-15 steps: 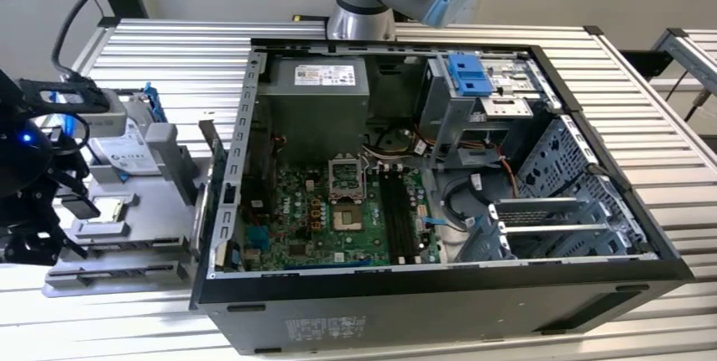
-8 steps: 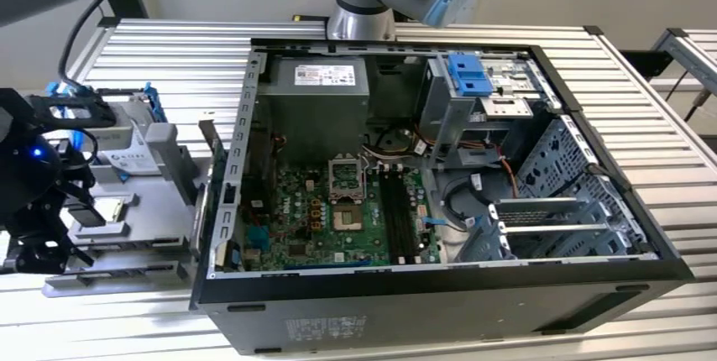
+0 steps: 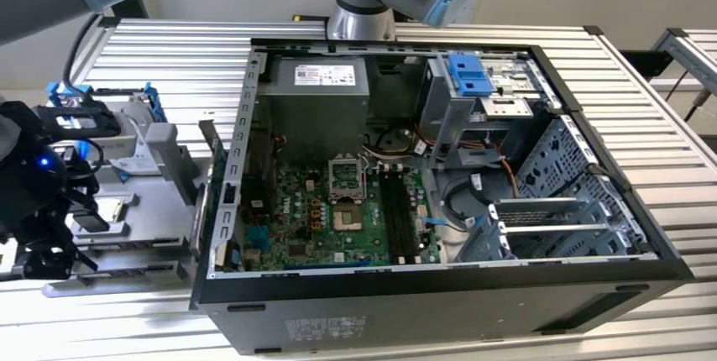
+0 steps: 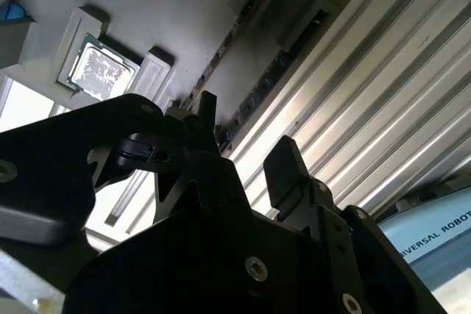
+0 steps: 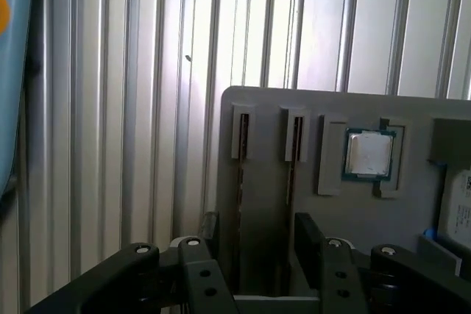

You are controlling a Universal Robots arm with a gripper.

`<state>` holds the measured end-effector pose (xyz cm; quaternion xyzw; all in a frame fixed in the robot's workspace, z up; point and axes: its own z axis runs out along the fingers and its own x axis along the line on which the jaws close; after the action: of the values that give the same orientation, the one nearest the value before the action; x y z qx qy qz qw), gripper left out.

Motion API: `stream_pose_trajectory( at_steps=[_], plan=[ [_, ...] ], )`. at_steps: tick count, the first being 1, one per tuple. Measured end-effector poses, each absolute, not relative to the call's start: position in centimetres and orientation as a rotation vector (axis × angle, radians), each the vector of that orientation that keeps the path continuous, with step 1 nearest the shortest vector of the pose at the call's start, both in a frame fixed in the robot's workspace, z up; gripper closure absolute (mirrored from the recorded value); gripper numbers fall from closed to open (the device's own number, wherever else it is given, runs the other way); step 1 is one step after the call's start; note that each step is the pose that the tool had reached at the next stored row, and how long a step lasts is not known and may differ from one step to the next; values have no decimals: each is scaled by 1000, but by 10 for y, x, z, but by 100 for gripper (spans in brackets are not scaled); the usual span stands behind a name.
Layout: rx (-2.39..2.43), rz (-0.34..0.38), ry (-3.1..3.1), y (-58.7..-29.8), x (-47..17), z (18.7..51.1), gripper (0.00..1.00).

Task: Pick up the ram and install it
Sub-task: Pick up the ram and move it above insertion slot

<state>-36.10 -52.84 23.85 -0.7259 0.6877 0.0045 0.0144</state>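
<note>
Under spread hand (image 5: 257,244), ram (image 5: 240,182) edgewise along tray (image 5: 266,119)

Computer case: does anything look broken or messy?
Nothing stands out. The computer case lies open with its board inside, and the open gripper sits above the gray tray where two ram sticks stand in their slots.
</note>
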Motion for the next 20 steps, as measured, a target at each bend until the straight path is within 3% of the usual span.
stream_pose_trajectory(
  at_steps=[20],
  plan=[
    [-2259, 13, 2140, -538, -362, 209, 100]
  ],
)
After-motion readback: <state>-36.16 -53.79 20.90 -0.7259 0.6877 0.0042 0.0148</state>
